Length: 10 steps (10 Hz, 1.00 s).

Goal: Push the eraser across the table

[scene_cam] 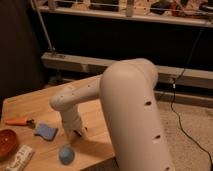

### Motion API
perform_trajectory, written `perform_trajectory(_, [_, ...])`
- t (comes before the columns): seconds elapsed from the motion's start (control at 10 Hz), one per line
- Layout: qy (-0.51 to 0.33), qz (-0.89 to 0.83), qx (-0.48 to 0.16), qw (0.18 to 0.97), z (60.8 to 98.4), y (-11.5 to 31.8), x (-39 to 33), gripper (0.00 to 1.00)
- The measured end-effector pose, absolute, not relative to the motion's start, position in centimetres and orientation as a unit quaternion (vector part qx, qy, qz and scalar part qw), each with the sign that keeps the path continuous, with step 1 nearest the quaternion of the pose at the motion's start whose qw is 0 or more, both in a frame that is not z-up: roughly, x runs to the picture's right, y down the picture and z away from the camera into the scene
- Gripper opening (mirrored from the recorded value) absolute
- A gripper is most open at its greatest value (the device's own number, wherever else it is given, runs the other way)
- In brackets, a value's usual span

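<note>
White arm (131, 107) fills mid-view, bent down over the wooden worktop (30, 106). Its tool (76, 132) sits low at the boards, just right of a flat blue sponge (46, 131); apart or together, cannot tell. The eraser is hidden from here.

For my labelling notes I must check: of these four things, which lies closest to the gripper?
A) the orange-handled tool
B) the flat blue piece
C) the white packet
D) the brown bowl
B: the gripper sits low over the table, and the flat blue piece lies right beside it, nearer than any other option.
</note>
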State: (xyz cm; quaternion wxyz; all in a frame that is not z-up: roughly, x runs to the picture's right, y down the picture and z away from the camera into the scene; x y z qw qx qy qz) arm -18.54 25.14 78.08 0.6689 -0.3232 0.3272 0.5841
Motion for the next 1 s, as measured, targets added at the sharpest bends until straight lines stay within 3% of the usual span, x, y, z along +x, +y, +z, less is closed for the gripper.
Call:
perform_trajectory(0.4, [0.270, 0.568, -0.254, 0.735, 79.9, 20.0, -22.2, 0.04])
perform_trajectory(0.7, [0.280, 0.560, -0.222, 0.747, 79.4, 19.0, -21.2, 0.00])
perform_trajectory(1.0, [0.323, 0.567, -0.250, 0.716, 78.8, 22.3, -19.7, 0.00])
